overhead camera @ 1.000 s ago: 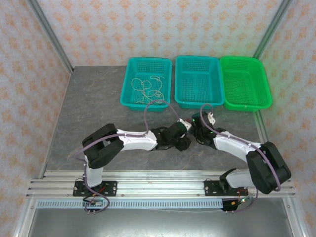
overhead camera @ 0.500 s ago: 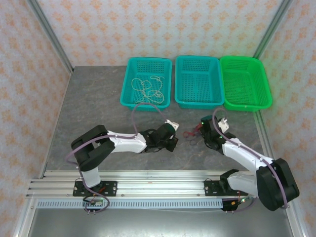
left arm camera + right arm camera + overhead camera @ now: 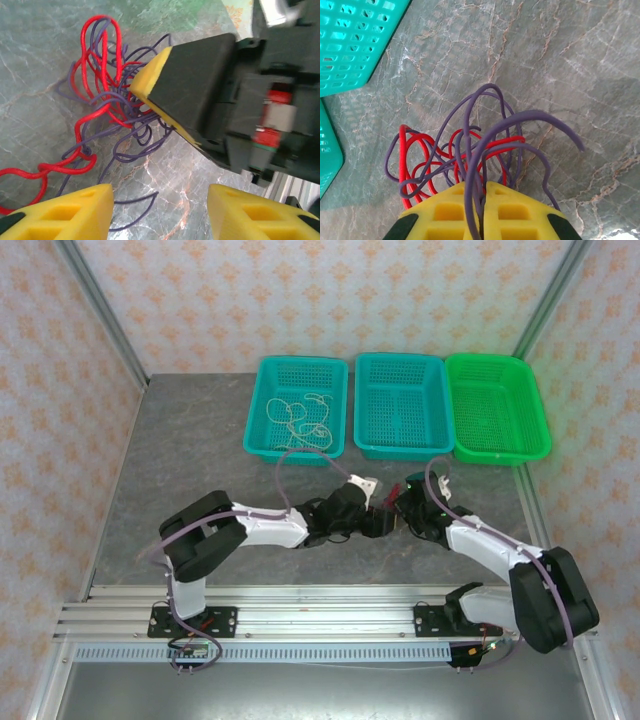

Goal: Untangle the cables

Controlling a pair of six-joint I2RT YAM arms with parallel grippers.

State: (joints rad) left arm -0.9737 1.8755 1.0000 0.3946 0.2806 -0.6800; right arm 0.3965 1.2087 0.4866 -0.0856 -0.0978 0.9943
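Cables (image 3: 466, 150) red and purple, tangled at lower centre of right wrist frame, pinched in closed right gripper (image 3: 482, 192), left gripper (image 3: 157, 202) spread open over the tangle, on marbled tabletop (image 3: 30, 55)

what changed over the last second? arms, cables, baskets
The left gripper pulled away to the left, then came back in beside the right gripper; its jaws now stand open over the cable tangle. The right gripper shifted slightly right and back, staying shut on the cable tangle. The baskets and the white cable stayed put.
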